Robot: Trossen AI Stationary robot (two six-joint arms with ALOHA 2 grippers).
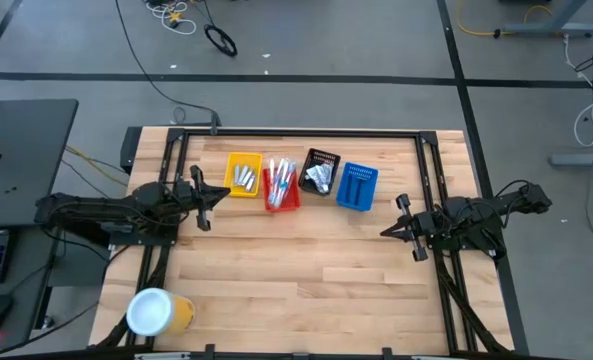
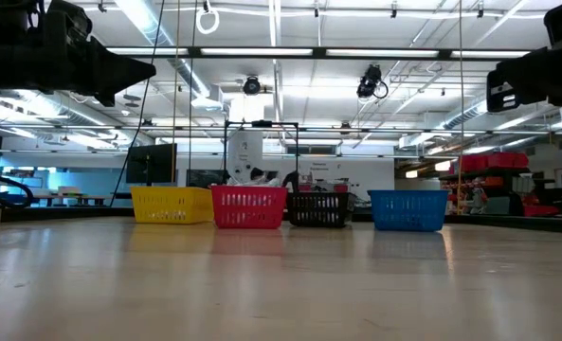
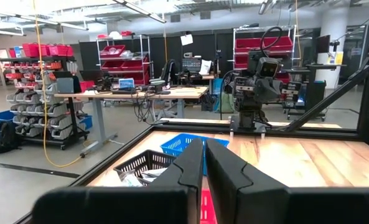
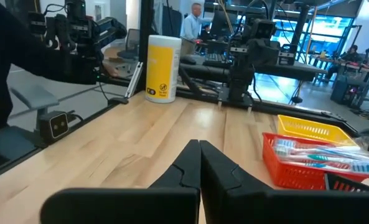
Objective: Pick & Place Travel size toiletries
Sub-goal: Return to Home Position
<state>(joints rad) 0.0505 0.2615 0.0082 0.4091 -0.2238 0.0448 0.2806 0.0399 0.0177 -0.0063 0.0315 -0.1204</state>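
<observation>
1. Left gripper (image 1: 222, 195) hovered beside the yellow bin (image 1: 243, 188), fingers pressed together, empty.
2. Toiletries (image 1: 279, 178) lay inside the row of bins (image 1: 282, 204).
3. Right gripper (image 1: 386, 231), likewise pressed together, hovered near the blue bin (image 1: 356, 203).
4. Judged: homing step; you needed only to park both arms.

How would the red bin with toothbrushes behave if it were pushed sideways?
The red bin looks like light mesh plastic, so it would probably slide on the smooth wooden table. The toothbrushes stick out past its rim, so they might shift or spill if it tilts.
</observation>
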